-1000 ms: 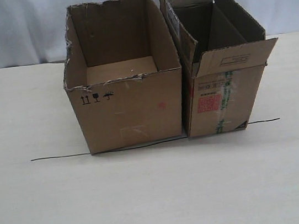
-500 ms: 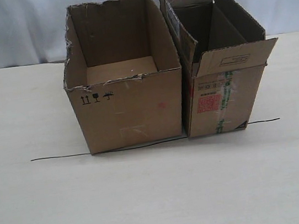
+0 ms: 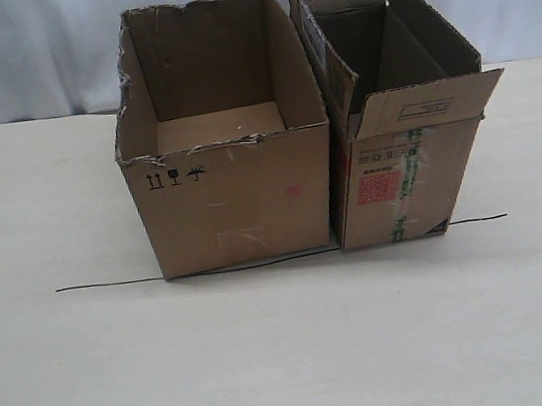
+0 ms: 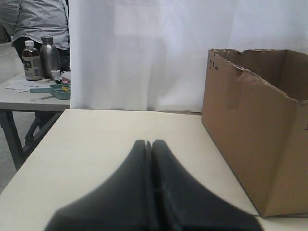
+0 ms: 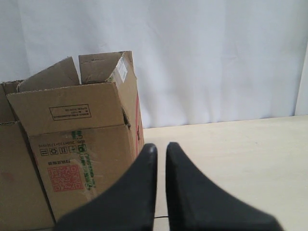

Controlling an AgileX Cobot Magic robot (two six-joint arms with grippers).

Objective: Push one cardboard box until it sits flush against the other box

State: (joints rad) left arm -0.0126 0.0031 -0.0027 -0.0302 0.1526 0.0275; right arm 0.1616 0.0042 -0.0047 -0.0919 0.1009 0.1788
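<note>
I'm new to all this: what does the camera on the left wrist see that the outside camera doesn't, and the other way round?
Only the left wrist view shows the left gripper, its fingers pressed together, plus a side table with a bottle and a metal flask, and a person in a striped shirt. Only the exterior view shows the other box with its red stamp. Both show the cardboard box with ragged edges, the table and the white curtain.

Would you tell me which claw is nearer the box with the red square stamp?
Right. The right claw sits in front of the stamped box, off to its right; the left claw is out past the ragged box.
</note>
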